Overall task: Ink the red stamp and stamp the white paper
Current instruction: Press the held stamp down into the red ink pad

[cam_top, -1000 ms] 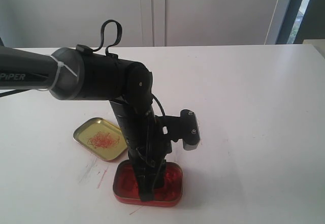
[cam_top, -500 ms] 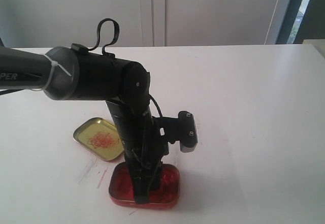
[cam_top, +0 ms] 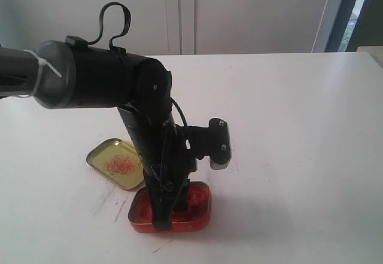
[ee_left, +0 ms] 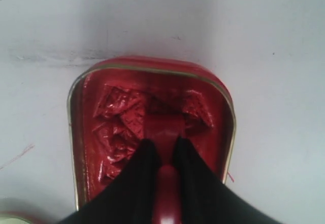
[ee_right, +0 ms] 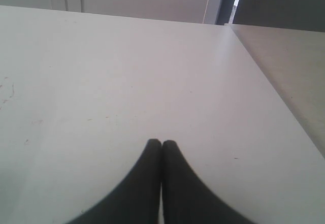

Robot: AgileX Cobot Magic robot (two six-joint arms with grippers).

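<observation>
In the left wrist view my left gripper (ee_left: pixel 165 145) is shut on the red stamp (ee_left: pixel 163 127). Its rounded handle runs between the black fingers, and its block base is down in the lumpy red ink paste (ee_left: pixel 119 125) of the red tin (ee_left: pixel 76 132). In the exterior view the left gripper (cam_top: pixel 169 209) reaches steeply down into the red tin (cam_top: pixel 200 215) near the front edge, and the arm hides the stamp there. My right gripper (ee_right: pixel 161 144) is shut on nothing above bare white table and is out of the exterior view. The white paper shows in no view.
A gold tin lid (cam_top: pixel 116 163) with red scribbles lies just left of and behind the red tin. Faint red smears (cam_top: pixel 119 207) mark the table left of the tin. The white table (cam_top: pixel 287 126) runs right and back to a wall. A second tabletop (ee_right: pixel 284 56) adjoins it.
The left arm has risen a little with the stamp still down in the tin, and the tin has slid a little left. The lid has not moved.
</observation>
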